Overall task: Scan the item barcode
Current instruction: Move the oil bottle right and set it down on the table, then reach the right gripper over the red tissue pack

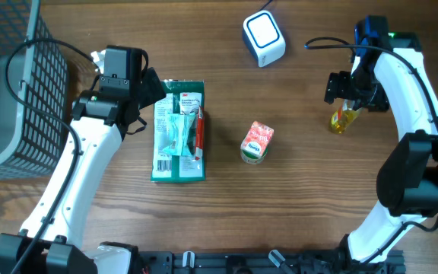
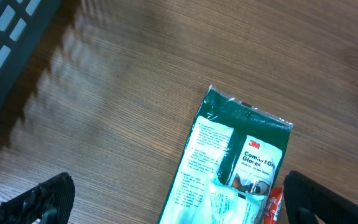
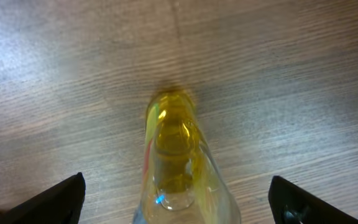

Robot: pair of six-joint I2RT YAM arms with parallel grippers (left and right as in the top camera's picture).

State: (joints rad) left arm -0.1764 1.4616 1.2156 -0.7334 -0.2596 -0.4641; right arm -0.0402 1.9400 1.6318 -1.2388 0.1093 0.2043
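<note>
A small bottle of yellow liquid (image 1: 342,119) stands on the wooden table at the right. My right gripper (image 1: 347,103) is over it, open. In the right wrist view the bottle (image 3: 178,155) sits between the two wide-apart fingers (image 3: 51,200) with a gap on each side. A white barcode scanner (image 1: 263,38) with a blue-ringed face stands at the back centre. A green glove package (image 1: 179,131) lies left of centre, and my left gripper (image 1: 150,87) hovers open at its far end. In the left wrist view the package (image 2: 229,168) lies between the black fingers (image 2: 42,199), untouched.
A small red and green carton (image 1: 257,142) lies in the middle of the table. A dark mesh basket (image 1: 21,84) stands at the left edge, close to the left arm. A cable runs from the scanner off the back edge.
</note>
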